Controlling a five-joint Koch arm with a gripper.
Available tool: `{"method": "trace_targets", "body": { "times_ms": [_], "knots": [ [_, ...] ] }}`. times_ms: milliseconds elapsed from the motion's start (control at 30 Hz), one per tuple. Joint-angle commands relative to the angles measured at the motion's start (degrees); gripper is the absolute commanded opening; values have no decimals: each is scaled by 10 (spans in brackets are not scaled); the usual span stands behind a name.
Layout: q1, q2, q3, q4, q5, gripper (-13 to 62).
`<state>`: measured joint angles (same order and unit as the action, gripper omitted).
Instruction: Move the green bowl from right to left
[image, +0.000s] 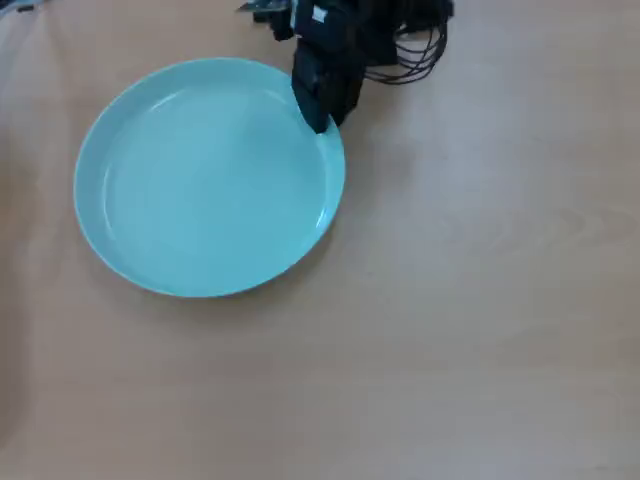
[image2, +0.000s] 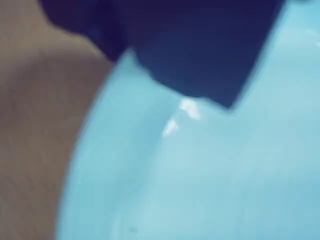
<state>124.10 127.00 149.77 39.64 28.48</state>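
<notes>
Green bowl near bench left edge.
We judge the move approx. done; claw on bowl's rim, grip state can't tell; release left.

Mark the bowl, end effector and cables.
bowl (image: 200, 190), overhead view, bare middle of its floor.
end effector (image: 322, 118), overhead view, tip at the bowl's rim.
cables (image: 415, 55), overhead view, black loops behind the arm.

No text, label, brand, number or sign can be read in either view. A small white patch on the arm in the overhead view is too blurred to make out.
</notes>
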Motion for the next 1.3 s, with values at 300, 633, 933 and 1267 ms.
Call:
{"method": "trace_targets", "body": {
  "times_ms": [300,633,933,1267],
  "knots": [
    [-9,-4,-17,-23,-42,-77],
    [-117,-4,-43,-21,-38,-77],
    [-213,-4,-55,-23,-40,-77],
    [-360,-8,-84,-25,-38,-77]
  ]
}}
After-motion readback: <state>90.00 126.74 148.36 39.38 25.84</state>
